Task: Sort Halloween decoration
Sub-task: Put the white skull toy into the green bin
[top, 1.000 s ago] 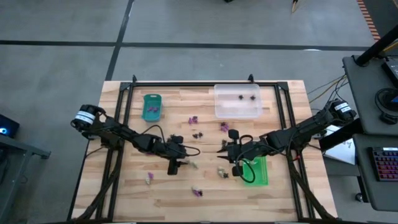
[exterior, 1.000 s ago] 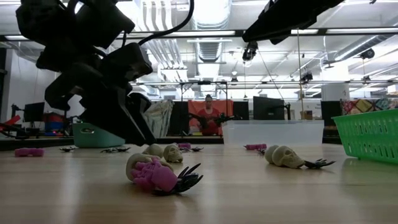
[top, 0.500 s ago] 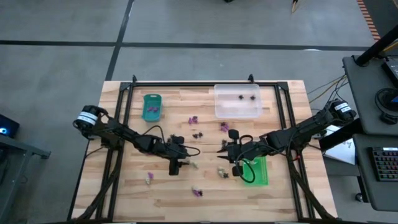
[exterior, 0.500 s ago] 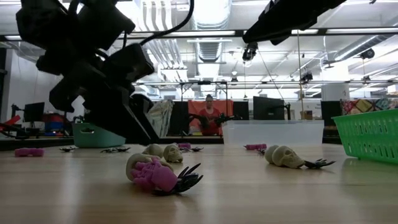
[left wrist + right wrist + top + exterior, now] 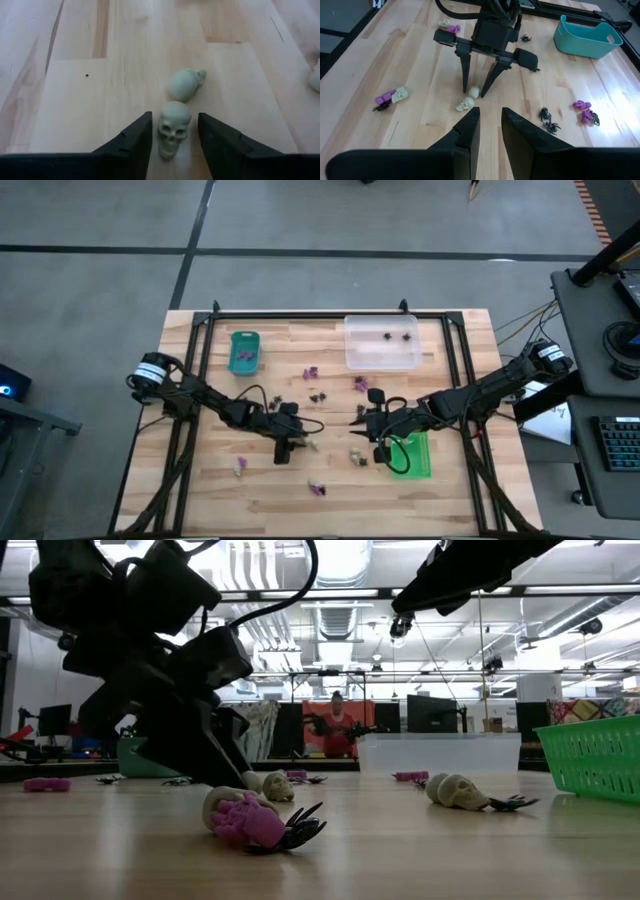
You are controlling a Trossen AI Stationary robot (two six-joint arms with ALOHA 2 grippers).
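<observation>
A pale cream-green skull (image 5: 174, 126) lies on the bench (image 5: 75, 100) between the left claw's (image 5: 174, 131) open fingers, a second skull (image 5: 184, 84) just beyond. This claw has dropped lower since a second ago. The right claw (image 5: 490, 131) hangs partly open above the bench's middle.

The table (image 5: 300, 480) is evenly lit from above in the high view; only short, soft shadows are cast beneath the arms. In the low view, strong backlight is given by ceiling strip lights (image 5: 340, 592), and the left arm (image 5: 140, 660) is reduced to a near silhouette. The nearest purple trinket (image 5: 245, 825) is rendered slightly soft, and the room behind is fairly sharp. In the left wrist view, pale glare is seen on the wood towards the far end; the cream skull (image 5: 174, 125) is sharp, as are the fingers (image 5: 132, 145).
</observation>
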